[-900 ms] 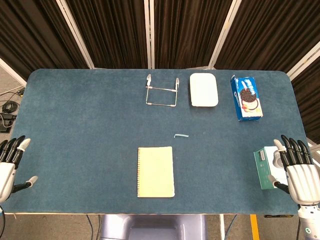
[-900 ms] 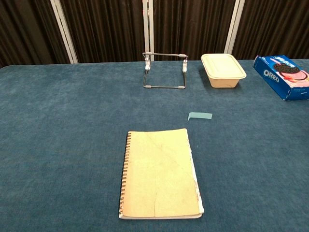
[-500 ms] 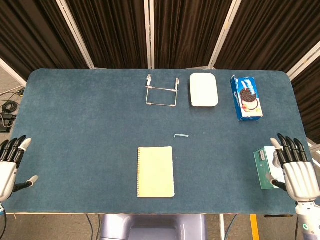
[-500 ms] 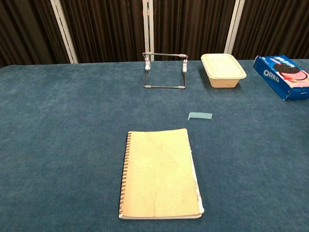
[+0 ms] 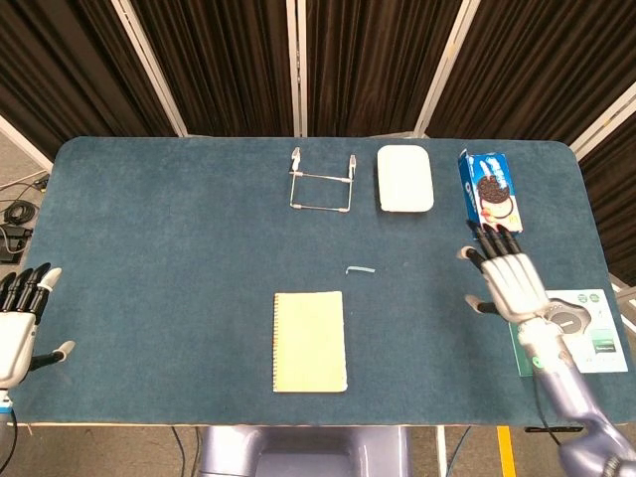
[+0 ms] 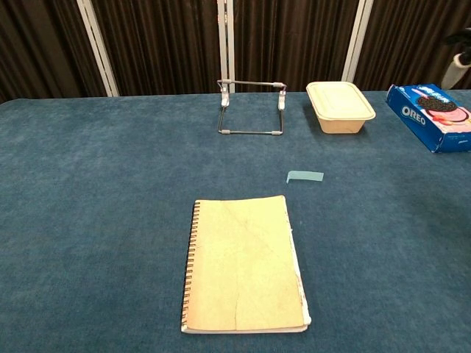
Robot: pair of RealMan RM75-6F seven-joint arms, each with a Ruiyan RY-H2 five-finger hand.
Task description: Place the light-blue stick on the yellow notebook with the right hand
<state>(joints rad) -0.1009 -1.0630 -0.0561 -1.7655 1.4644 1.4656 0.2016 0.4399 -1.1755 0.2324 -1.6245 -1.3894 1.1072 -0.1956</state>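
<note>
- Right hand (image 5: 509, 283): fingers spread, holding nothing, above the bench (image 5: 149, 248); likely set for a reach.
- Left hand (image 5: 18, 328): spread and empty at the near edge, apparently idle.
- Light-blue stick (image 5: 360, 269): flat on the cloth, well to the right hand's left, just beyond the yellow notebook (image 5: 309, 341), not touching.
- Stick tiny from the head view; its bent end shows only from the chest.
- Green box (image 5: 576, 338) beside the right arm: label unreadable.

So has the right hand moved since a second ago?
Yes. In the head view the right hand has come off the green box, inward and up-table, now just below the Oreo box, fingers spread, holding nothing.
</note>
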